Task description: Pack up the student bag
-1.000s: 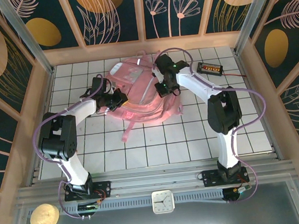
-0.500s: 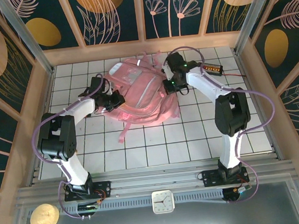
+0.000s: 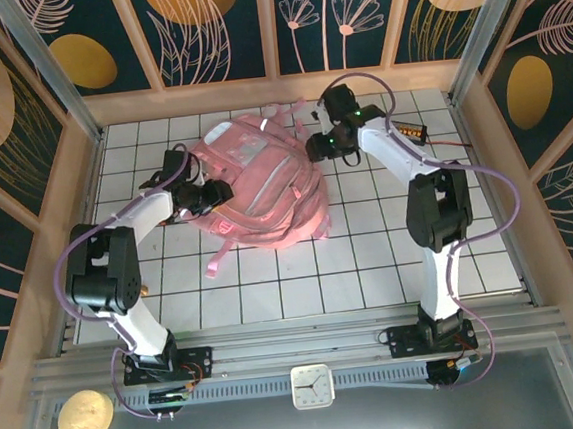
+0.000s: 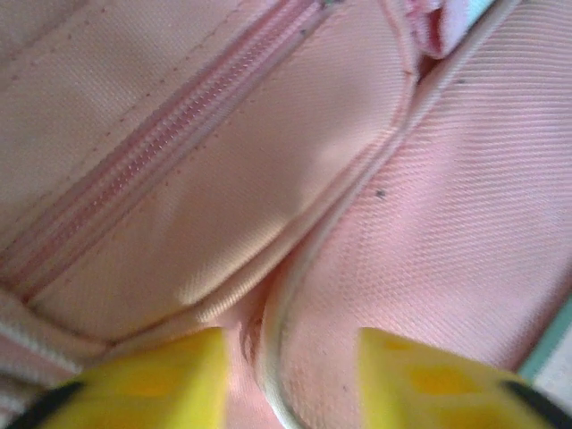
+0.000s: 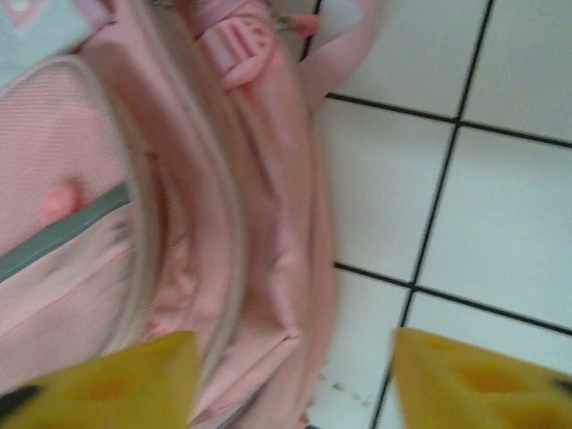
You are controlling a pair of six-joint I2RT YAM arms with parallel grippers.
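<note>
Student bag [image 3: 264,191] farther left, between jaws

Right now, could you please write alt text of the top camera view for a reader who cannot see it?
A pink backpack lies on a white tiled table, seen from above. The left gripper is at its left side, and the right gripper is at its far right corner.

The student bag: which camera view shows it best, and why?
Top external: the whole student bag is visible on the tiled table. The left wrist view gives a close-up of fabric and a zip; the right wrist view, a blurred edge against the tiles.
</note>
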